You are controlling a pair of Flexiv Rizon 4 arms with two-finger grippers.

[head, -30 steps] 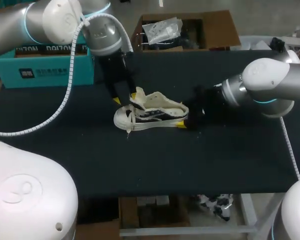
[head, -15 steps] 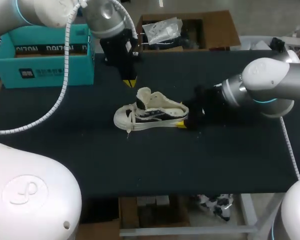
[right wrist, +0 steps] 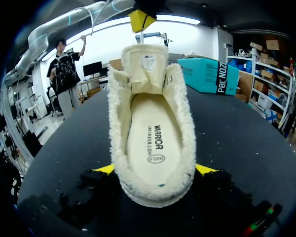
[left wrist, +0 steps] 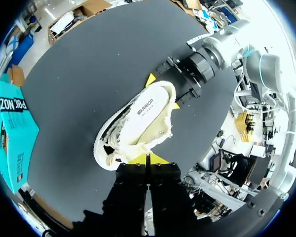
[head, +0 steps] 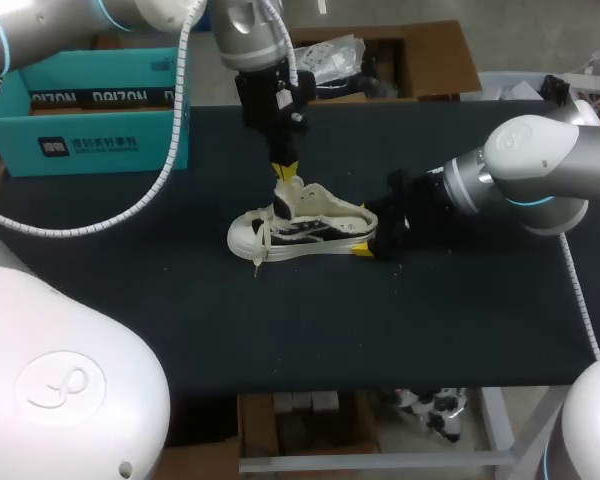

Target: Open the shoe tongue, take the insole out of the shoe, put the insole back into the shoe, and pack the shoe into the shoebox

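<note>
The shoe (head: 300, 228) is gripped at the heel by the right end effector (right wrist: 157, 170). The tongue (right wrist: 145, 61) is seen just beneath the left end effector (left wrist: 148, 159), which is closed narrow.

My left arm comes in from eleven o'clock, its hand (head: 287, 172) pointing straight down, fingers pressed together, while my right arm lies low from three o'clock, hand (head: 368, 233) clamped across the shoe (head: 300, 225) heel.

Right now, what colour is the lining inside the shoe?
Cream and fleecy. The shoe shows its lining best in the right wrist view.
</note>
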